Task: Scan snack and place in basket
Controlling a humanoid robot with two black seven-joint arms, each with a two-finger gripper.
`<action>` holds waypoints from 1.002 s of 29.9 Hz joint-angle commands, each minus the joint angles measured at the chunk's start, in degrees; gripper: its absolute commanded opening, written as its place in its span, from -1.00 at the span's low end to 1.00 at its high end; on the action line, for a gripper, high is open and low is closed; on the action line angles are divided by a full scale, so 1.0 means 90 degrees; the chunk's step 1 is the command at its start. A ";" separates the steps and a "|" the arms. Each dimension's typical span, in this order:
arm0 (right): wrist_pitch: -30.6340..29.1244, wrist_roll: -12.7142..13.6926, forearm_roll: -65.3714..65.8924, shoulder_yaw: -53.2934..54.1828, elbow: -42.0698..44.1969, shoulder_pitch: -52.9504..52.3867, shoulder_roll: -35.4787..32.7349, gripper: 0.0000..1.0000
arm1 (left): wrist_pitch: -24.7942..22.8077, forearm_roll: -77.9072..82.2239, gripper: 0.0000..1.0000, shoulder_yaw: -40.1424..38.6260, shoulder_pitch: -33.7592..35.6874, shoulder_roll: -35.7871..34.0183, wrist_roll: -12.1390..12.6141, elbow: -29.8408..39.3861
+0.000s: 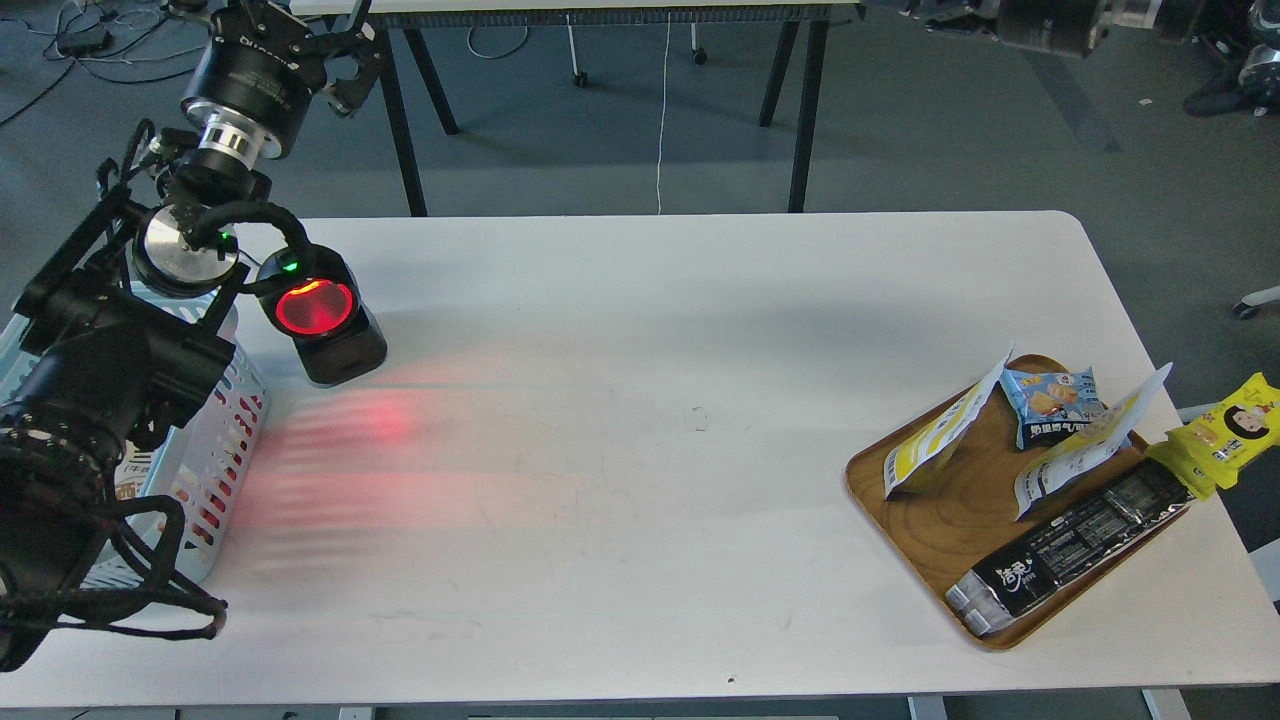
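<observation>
White table (640, 400) glows red beside the scanner (322, 318); grey floor (950, 130) beyond.

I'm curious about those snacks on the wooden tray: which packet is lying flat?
The long black packet, along the tray's near right edge. The two white-and-yellow pouches stand on edge, and the small blue packet sits propped at the back.

My one head view, high above, facing forward and down, whole tabletop (640, 450) close below, floor beyond
</observation>
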State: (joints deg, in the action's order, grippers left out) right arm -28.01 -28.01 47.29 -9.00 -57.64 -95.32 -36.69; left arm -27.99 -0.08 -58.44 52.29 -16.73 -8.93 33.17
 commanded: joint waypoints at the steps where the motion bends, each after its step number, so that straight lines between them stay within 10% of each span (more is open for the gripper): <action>1: 0.0001 0.0001 0.0964 -0.0736 -0.0898 -0.0705 0.0005 0.98 | -0.0001 -0.0001 0.99 -0.0001 -0.0009 -0.0026 -0.0014 -0.0004; 17: 0.0455 0.0001 0.6091 -0.3560 -0.4249 -0.2250 -0.0629 0.93 | -0.0001 0.0038 0.99 0.0009 -0.0029 -0.0163 -0.0014 -0.0024; 30: 0.1228 0.0001 0.7675 -0.4625 -0.4163 -0.1998 -0.0854 0.79 | -0.0001 0.0048 0.99 0.0009 -0.0126 -0.0212 -0.0014 -0.0043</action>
State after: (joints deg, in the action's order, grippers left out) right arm -17.09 -27.99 116.07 -49.96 -96.34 -115.17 -44.29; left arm -28.01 0.35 -58.36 51.20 -18.47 -9.05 32.82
